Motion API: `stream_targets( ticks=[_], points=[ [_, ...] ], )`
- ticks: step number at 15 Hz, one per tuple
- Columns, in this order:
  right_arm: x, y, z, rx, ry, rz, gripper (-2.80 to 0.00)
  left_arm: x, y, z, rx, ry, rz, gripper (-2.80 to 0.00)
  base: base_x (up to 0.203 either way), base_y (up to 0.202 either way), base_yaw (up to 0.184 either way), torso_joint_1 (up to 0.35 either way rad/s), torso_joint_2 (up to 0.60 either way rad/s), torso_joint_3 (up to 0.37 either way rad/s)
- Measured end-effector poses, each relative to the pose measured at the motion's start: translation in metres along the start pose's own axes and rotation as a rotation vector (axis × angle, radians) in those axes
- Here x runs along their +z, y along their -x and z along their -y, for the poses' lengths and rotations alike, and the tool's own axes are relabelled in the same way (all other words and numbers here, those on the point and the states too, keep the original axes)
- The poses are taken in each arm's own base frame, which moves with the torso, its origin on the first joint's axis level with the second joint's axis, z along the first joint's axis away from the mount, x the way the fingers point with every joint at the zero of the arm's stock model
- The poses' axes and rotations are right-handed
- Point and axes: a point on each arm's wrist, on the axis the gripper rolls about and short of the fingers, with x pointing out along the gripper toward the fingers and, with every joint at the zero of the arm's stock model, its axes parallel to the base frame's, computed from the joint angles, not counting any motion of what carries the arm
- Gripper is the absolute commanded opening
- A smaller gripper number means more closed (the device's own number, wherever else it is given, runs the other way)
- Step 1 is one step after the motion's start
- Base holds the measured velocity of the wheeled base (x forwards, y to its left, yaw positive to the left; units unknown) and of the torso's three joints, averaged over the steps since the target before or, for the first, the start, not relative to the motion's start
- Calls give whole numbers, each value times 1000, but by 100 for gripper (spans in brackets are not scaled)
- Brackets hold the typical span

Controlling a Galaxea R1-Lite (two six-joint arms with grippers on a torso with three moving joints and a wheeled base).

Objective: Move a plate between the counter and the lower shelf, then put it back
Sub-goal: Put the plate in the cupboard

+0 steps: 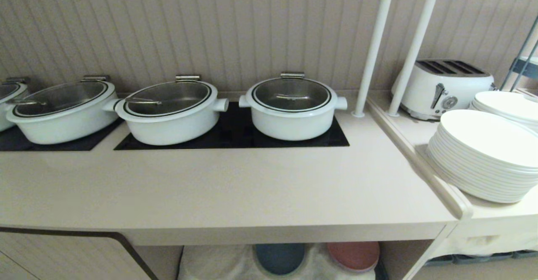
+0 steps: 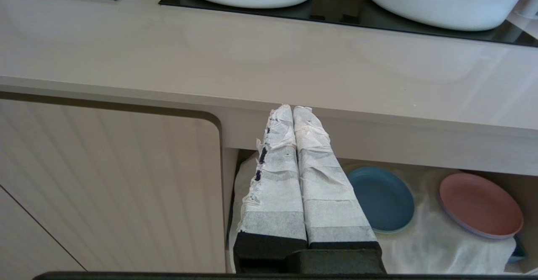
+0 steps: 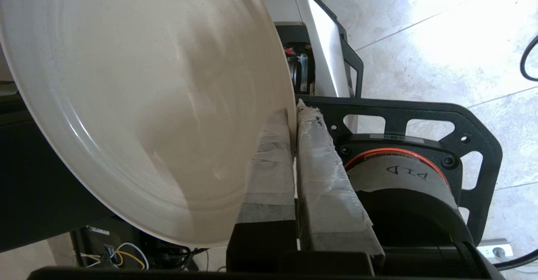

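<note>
plate (image 3: pixel 138 103): cream, matte, low-rimmed, tilting on edge | right claw (image 3: pixel 294 116) pinching its rim | left claw (image 2: pixel 293 114) pressed together | surface (image 1: pixel 218 183) front lying bare, pots at 12 o'clock

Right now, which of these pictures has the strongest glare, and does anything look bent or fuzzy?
Right wrist view: the harshest light, sun washing out the floor tiles, a soft sheen on the plate pinched by the right gripper. Head view: even light, but the counter edge bows and the stacked white plates look soft. Left wrist view: a mild reflection on the counter, with the left gripper sharp.
</note>
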Motion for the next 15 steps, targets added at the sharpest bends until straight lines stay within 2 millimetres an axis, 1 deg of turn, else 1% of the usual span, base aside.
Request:
stream_targets(
  ticks=[15],
  points=[
    [2, -8, 1, -1, -1, -8, -280, 0, 0, 0, 0, 0, 0, -280, 0, 0, 0, 0, 0, 0]
  ],
)
